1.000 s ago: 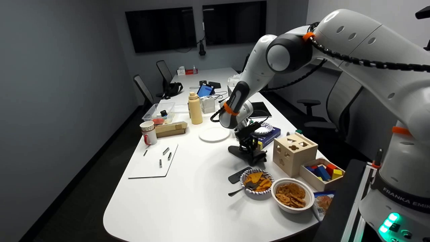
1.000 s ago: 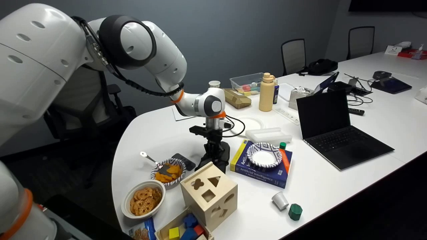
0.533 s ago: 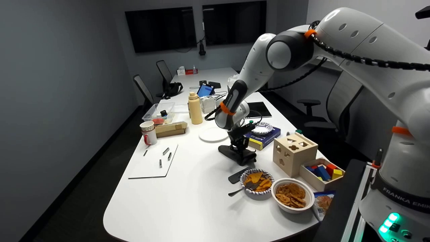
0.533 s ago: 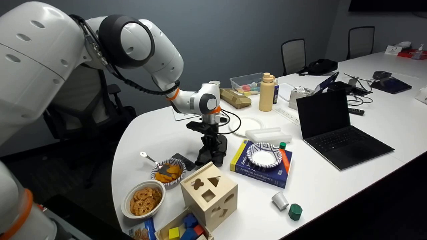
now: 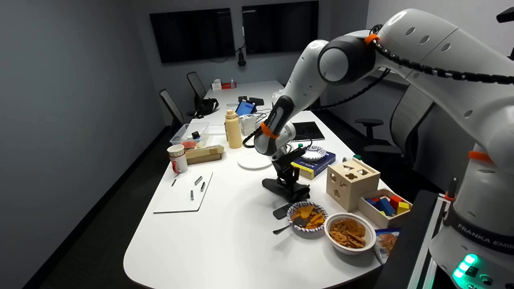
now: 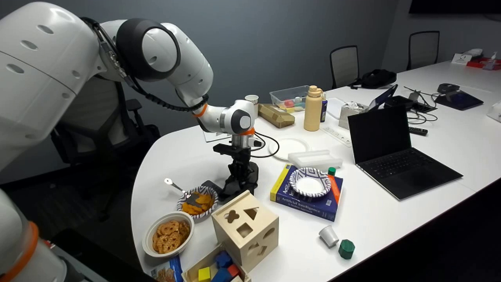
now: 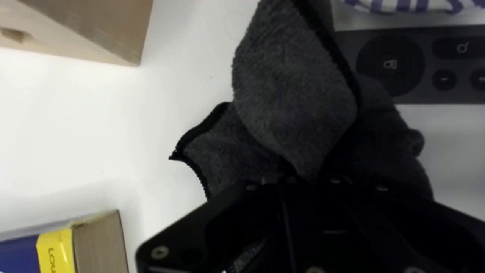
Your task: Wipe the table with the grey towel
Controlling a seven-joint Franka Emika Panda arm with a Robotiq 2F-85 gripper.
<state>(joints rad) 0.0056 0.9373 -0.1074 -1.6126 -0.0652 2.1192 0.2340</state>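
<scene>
Grey towel (image 7: 295,98), black edging showing, is bunched on the long white table (image 5: 192,249). Franka arm (image 5: 307,80) reaches over the table in both exterior views, wrist angled down. Gripper (image 7: 311,182) points at the tabletop, fingers almost together with a fold of towel pinched between them; the very tips blur into dark towel in the wrist view. Black laptop (image 6: 405,168) stands open, well apart from the towel. Wooden shape sorter (image 6: 246,227) is near the towel, a strip of table between them. Blue Artificial Intelligence textbook (image 6: 301,203) lies flat, also near but apart. Tan bottle (image 5: 233,131) upright, farther off. White bowl (image 5: 352,251) of pretzel crisps (image 5: 347,233) sits just beside a smaller patterned bowl (image 5: 307,230) of orange chips (image 5: 314,217); another patterned bowl (image 6: 310,186) is on the textbook. Black remote control (image 7: 416,68) by the chip bowl, one end hidden by the towel; can't tell if they touch. Utensil (image 5: 283,228) rests in the chips, handle out over the rim. Small pale cup (image 6: 328,236) lies tipped next to a green block (image 6: 346,249), near the table edge.
</scene>
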